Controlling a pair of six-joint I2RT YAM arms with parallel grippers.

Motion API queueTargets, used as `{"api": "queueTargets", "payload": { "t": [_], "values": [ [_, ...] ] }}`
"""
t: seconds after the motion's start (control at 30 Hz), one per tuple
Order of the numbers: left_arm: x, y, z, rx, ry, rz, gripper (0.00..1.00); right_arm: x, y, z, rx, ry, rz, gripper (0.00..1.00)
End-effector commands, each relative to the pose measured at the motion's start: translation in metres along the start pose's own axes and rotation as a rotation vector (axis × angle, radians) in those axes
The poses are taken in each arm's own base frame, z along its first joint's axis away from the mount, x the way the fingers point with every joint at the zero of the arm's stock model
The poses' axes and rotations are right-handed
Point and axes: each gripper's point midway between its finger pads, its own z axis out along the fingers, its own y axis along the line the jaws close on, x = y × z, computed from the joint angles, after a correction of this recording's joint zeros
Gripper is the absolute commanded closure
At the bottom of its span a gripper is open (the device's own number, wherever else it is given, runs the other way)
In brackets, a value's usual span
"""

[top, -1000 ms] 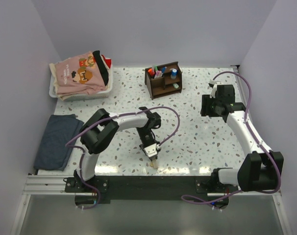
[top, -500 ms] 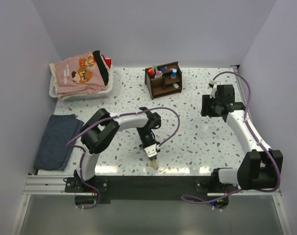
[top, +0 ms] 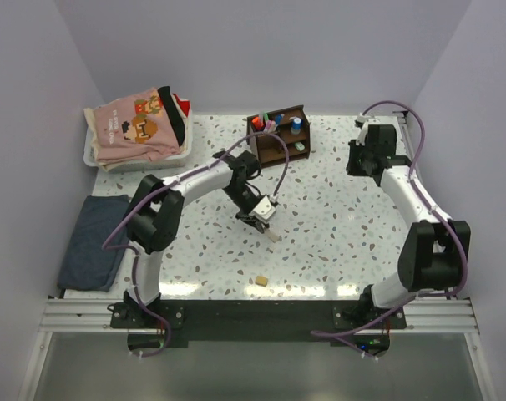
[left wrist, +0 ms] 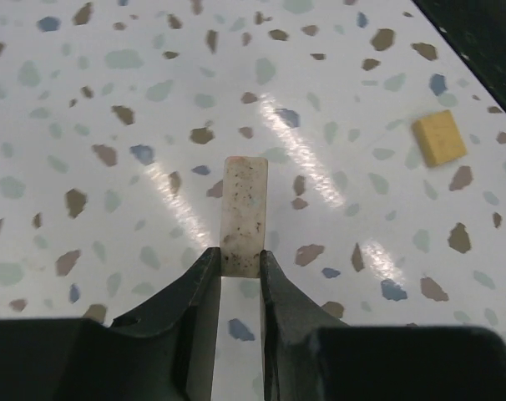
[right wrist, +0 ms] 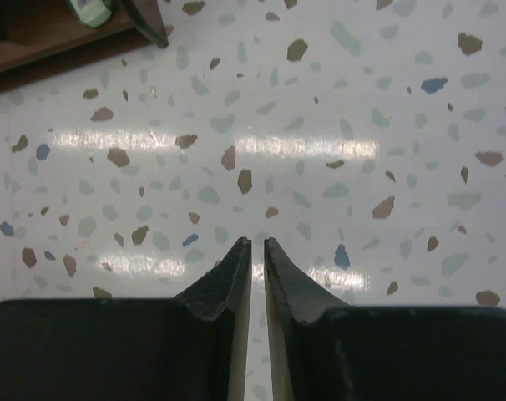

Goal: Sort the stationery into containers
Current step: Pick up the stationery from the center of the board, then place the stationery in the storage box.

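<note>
My left gripper (top: 265, 219) (left wrist: 239, 253) is shut on the near end of a white speckled eraser block (left wrist: 245, 209) (top: 272, 236), held above the middle of the table. A small yellow block (left wrist: 440, 138) (top: 259, 281) lies near the front edge. The dark brown organizer (top: 278, 135) stands at the back with several pens (top: 270, 124) upright in it. In the right wrist view its corner (right wrist: 44, 38) shows with a mint green item (right wrist: 90, 10) inside. My right gripper (top: 355, 160) (right wrist: 258, 244) is shut and empty, to the right of the organizer.
A white tray (top: 93, 155) of folded clothes sits at the back left. A dark blue cloth (top: 94, 238) lies at the table's left edge. Purple cables loop over both arms.
My left arm has swung from the front edge toward the table's middle, carrying the white block. My right gripper has shut and moved toward the back.
</note>
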Motion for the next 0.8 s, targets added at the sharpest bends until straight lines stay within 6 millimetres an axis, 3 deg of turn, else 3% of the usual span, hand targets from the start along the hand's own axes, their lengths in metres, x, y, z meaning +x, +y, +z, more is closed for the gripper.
{"api": "queueTargets", "payload": {
  "t": [0.0, 0.07, 0.13, 0.17, 0.27, 0.3, 0.37, 0.4, 0.5, 0.53, 0.6, 0.63, 0.77],
  "values": [
    [-0.039, 0.064, -0.05, -0.267, -0.111, -0.216, 1.0, -0.068, 0.01, 0.017, -0.05, -0.162, 0.016, 0.9],
    [-0.045, 0.086, -0.065, -0.354, -0.142, -0.241, 1.0, -0.069, 0.01, 0.036, -0.05, -0.14, 0.03, 0.92],
    [-0.049, 0.094, -0.077, -0.414, -0.178, -0.351, 1.0, -0.082, 0.01, 0.043, -0.052, -0.155, 0.05, 0.95],
    [-0.051, 0.11, -0.085, -0.486, -0.185, -0.335, 1.0, -0.083, 0.011, 0.046, -0.052, -0.152, 0.057, 0.97],
    [-0.048, 0.12, -0.087, -0.548, -0.235, -0.431, 1.0, -0.076, 0.017, 0.056, -0.079, -0.111, 0.096, 0.97],
    [-0.044, 0.118, -0.081, -0.55, -0.261, -0.534, 1.0, -0.067, 0.025, 0.057, -0.122, -0.087, 0.098, 0.93],
    [-0.037, 0.128, -0.078, -0.578, -0.291, -0.576, 1.0, -0.055, 0.042, 0.052, -0.223, -0.054, 0.069, 0.88],
    [-0.033, 0.126, -0.073, -0.573, -0.299, -0.608, 1.0, -0.044, 0.069, 0.041, -0.389, -0.029, 0.025, 0.8],
    [-0.026, 0.131, -0.072, -0.626, -0.305, -0.556, 1.0, -0.02, 0.105, 0.018, -0.643, 0.021, -0.03, 0.63],
    [-0.033, 0.137, -0.08, -0.659, -0.313, -0.494, 1.0, -0.018, 0.122, -0.001, -0.767, 0.024, -0.036, 0.59],
    [-0.031, 0.138, -0.082, -0.671, -0.283, -0.418, 1.0, -0.007, 0.132, -0.017, -0.858, 0.045, -0.059, 0.51],
    [-0.032, 0.137, -0.082, -0.668, -0.273, -0.402, 1.0, -0.006, 0.14, -0.031, -0.921, 0.044, -0.075, 0.49],
    [-0.032, 0.132, -0.082, -0.644, -0.24, -0.338, 1.0, 0.013, 0.153, -0.053, -1.016, 0.045, -0.211, 0.46]
  ]
}}
